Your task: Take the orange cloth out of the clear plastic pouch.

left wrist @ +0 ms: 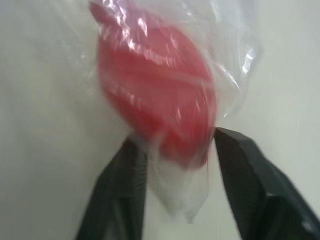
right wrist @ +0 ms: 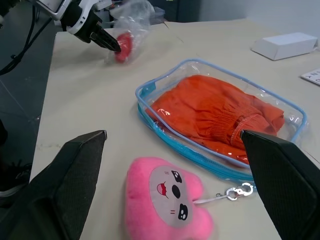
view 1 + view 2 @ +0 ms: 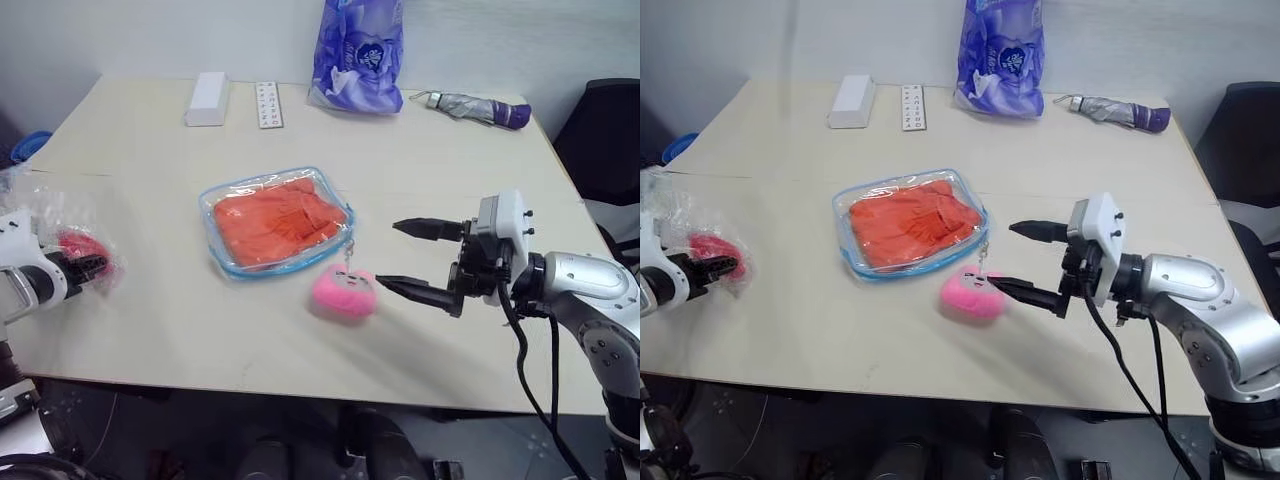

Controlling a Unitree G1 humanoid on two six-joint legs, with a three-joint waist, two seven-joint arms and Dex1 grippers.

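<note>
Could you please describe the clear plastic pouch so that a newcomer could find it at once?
On the beige table, look near the middle, just beyond the pink fluffy charm. The clear plastic pouch lies flat there, blue-edged, with the orange cloth inside, unlike the crinkled bag holding something red.

The right gripper is at about 4 o'clock, raised over the surface, with its two black fingers wide apart and pointing toward 9 o'clock. The left gripper is at 9 o'clock, fingers pointing toward 3 o'clock.
</note>
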